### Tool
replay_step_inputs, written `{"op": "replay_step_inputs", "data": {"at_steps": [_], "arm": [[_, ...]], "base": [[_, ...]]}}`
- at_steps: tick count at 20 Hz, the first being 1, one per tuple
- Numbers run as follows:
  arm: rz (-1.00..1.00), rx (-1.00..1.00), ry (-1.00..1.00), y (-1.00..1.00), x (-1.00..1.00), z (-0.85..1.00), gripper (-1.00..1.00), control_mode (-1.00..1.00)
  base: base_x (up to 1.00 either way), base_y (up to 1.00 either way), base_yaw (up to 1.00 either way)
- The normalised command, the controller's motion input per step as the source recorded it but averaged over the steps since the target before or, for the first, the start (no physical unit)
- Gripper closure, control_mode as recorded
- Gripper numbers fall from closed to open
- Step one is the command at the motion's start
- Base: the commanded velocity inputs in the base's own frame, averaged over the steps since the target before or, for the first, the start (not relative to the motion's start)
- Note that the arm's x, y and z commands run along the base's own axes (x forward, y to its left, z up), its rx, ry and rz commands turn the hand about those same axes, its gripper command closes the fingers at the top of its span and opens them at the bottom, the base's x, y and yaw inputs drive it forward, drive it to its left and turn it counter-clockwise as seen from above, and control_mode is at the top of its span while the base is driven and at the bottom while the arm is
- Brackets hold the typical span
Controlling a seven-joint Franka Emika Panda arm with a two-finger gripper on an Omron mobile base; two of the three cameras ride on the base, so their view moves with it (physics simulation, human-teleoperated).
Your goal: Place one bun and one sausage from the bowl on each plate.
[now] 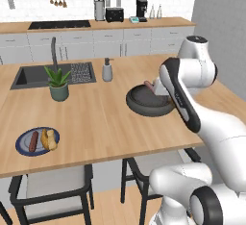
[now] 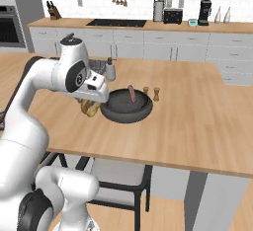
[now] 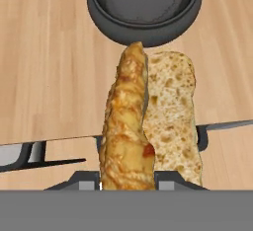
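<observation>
The tool (image 3: 127, 185) is clenched on a long golden-brown split bun (image 3: 148, 121), held above the near edge of the pale wooden desk (image 1: 96, 118), just short of the wide, shallow dark grey-black bowl (image 1: 144, 101). In the bowl one reddish-brown sausage (image 2: 131, 93) leans against the far wall. The bowl sits on the desk's right part, with two small wooden shakers close by its far right side. One blue round plate (image 1: 24, 142) lies near the desk's left front edge, well apart from the bowl, carrying one sausage (image 1: 33, 142) and one bun (image 1: 49, 139). Beyond it stand a green potted plant (image 1: 58, 82) and a grey soap bottle (image 1: 107, 70) beside the dark sink (image 1: 33, 76).
</observation>
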Motion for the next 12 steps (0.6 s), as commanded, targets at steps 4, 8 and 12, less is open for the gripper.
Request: {"op": "replay_step_inputs", "data": {"at_steps": [4,8,12], "arm": [[0.01,-0.01,0.00,0.11,-0.32,0.17,1.00,-1.00],[0.01,0.00,0.00,0.00,-0.03,0.12,1.00,1.00],[0.00,0.00,0.00,0.00,0.00,0.00,1.00,1.00]], "base": [[0.00,0.00,0.00],[-0.08,0.00,0.01],[-0.32,0.00,0.01]]}}
